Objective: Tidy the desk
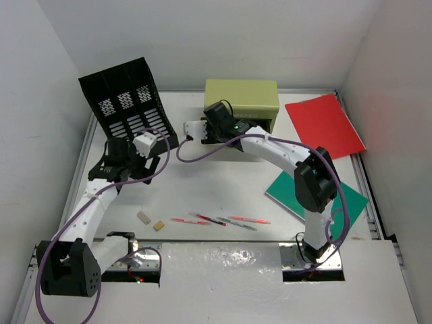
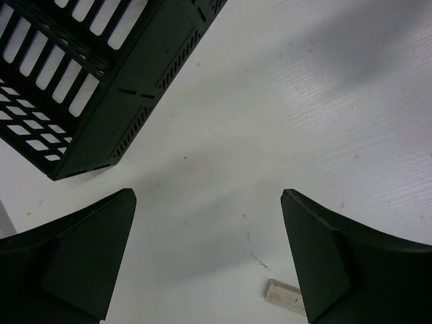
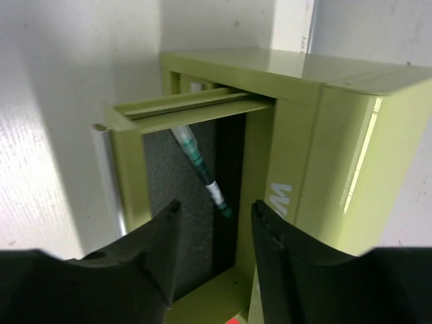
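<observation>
Hovering at the open drawer (image 3: 162, 185), the right tool (image 3: 216, 209) is part spread and empty, a green pen (image 3: 202, 177) lying lengthwise just ahead of it. Loose pens (image 1: 250, 219) lie crosswise on the tabletop (image 1: 216, 189) near the arm bases; the left tool (image 2: 208, 199) gapes wide.

Bare desk (image 2: 270, 121) lay between the wide-spread fingers of my left gripper (image 2: 208, 197), the black rack (image 2: 138, 77) close ahead, an eraser (image 2: 283, 295) beside one finger. My right gripper (image 3: 216, 208), jaws apart, faced the open drawer (image 3: 163, 177) of the chest (image 3: 337, 148), where a pen (image 3: 201, 174) lay.
</observation>
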